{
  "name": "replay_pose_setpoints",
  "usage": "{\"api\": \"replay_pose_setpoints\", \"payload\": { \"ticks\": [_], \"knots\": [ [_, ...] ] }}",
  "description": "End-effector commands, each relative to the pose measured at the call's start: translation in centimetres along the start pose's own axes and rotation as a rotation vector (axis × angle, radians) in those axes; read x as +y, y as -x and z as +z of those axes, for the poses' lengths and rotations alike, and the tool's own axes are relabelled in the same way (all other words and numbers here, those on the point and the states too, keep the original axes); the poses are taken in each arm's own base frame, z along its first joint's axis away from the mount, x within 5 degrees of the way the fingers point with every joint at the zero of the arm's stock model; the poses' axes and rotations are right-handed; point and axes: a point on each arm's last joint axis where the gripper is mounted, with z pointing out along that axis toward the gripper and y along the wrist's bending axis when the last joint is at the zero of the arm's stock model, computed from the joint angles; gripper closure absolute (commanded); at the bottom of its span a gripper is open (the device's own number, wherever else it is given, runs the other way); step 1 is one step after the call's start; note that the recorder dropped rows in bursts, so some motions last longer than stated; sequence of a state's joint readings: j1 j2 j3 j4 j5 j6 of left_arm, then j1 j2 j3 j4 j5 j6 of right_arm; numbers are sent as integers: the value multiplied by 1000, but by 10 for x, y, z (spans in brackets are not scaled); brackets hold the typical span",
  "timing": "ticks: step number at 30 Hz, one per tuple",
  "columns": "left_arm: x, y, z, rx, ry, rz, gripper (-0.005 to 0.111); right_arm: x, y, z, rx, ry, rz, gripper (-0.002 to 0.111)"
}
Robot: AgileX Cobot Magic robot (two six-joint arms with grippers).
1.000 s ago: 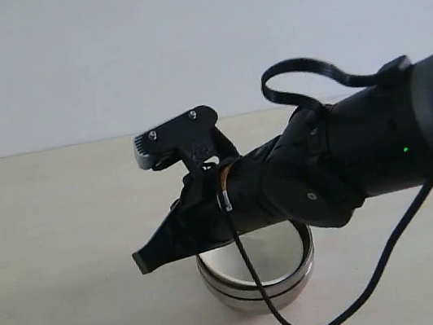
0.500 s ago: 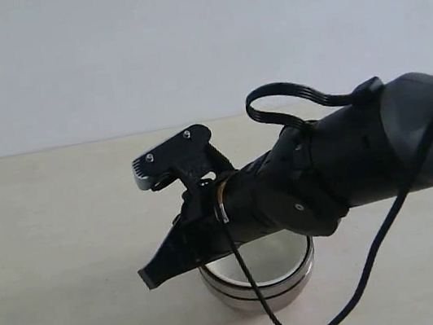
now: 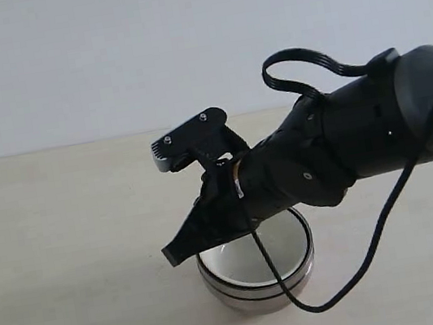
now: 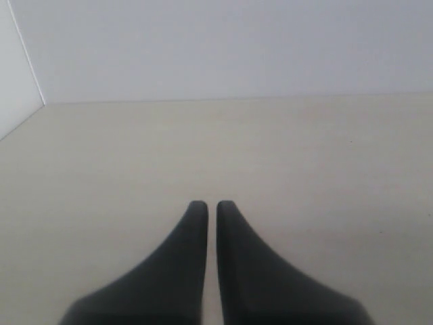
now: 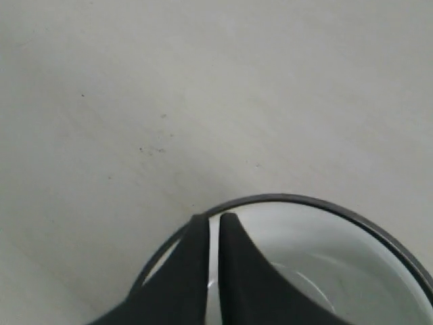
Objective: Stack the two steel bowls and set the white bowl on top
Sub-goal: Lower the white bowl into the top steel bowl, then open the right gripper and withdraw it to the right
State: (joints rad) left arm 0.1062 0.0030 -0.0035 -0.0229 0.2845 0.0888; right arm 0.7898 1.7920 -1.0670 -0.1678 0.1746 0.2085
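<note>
The two steel bowls (image 3: 260, 294) stand nested on the table, seen as two shiny bands one over the other. Inside them sits the white bowl (image 3: 237, 263), with its pale inside showing. My right gripper (image 3: 174, 255) hangs just above the stack's left rim, shut, with nothing between its fingers. In the right wrist view its tips (image 5: 211, 218) lie over the steel rim (image 5: 325, 204), with the white bowl (image 5: 325, 257) beneath. My left gripper (image 4: 206, 205) is shut over bare table and does not appear in the exterior view.
The beige table (image 3: 63, 236) runs back to a plain pale wall (image 3: 101, 57). A black cable (image 3: 357, 272) loops down from the right arm beside the stack. A wall corner (image 4: 27, 61) shows in the left wrist view.
The right arm has shifted right and slightly up, so its tip is closer to the stack's rim. The bowls have not moved.
</note>
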Motion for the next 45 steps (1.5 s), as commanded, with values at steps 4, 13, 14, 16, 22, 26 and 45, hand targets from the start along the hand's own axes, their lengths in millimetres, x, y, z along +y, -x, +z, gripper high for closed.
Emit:
{"api": "replay_pose_setpoints", "payload": {
  "ticks": [4, 13, 14, 16, 22, 26, 45],
  "knots": [
    [0, -1, 0, -3, 0, -14, 103, 1, 6, -1, -61, 14, 37, 108],
    [0, -1, 0, -3, 0, -14, 103, 2, -8, 21, -7, 13, 36, 108],
    [0, -1, 0, -3, 0, -14, 103, 2, -8, 21, -5, 13, 36, 108],
    [0, -1, 0, -3, 0, -14, 103, 2, -9, 22, -3, 13, 36, 108],
    [0, -1, 0, -1, 0, -14, 103, 2, 4, 4, -56, 16, 33, 108],
    [0, -1, 0, -1, 0, -14, 103, 0, 13, -21, -69, 3, 4, 108],
    [0, -1, 0, -1, 0, -14, 103, -53, -42, -80, 81, -153, 98, 108]
  ]
}}
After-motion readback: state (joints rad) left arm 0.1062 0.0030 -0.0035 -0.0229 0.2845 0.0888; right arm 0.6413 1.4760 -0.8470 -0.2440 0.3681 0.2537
